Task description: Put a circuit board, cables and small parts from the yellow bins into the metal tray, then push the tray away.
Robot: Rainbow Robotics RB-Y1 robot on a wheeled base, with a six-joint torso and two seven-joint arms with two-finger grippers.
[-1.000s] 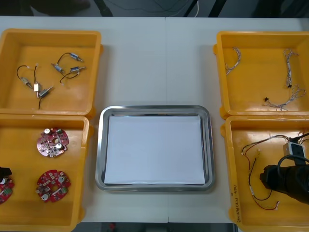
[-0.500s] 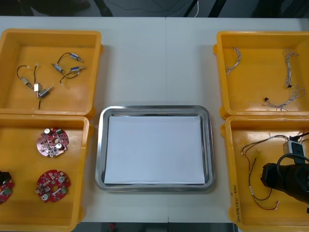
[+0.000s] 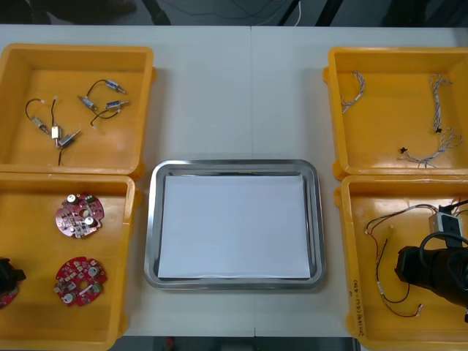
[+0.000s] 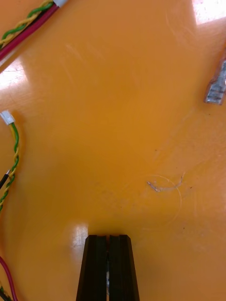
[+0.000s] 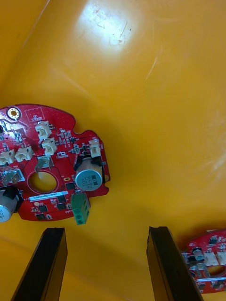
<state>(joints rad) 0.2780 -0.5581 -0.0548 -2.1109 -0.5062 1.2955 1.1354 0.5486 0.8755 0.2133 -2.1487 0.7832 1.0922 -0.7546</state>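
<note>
My right gripper [image 3: 430, 272] is low in the near right yellow bin [image 3: 351, 248], among red and yellow cables [image 3: 386, 252]. Seen from the right wrist, its fingers [image 4: 109, 263] stand together over bare bin floor, shut. A twisted green-yellow cable [image 4: 12, 155] lies off to one side and a metal connector [image 4: 215, 87] to the other, neither touched. My left gripper [image 3: 6, 276] is at the outer edge of the near left bin [image 3: 130, 241]. It is open [image 5: 106, 263], with one red circuit board [image 5: 47, 162] just beyond one finger and another board [image 5: 207, 258] beside the other.
The metal tray [image 3: 234, 168], white inside, sits between the bins. One more red board lies in the near left bin. The far left bin holds small metal parts with black cables [image 3: 73, 117]. The far right bin holds twisted blue and white cables [image 3: 439, 110].
My right gripper has shut its fingers in place. The left gripper has shifted slightly towards the near side of its bin.
</note>
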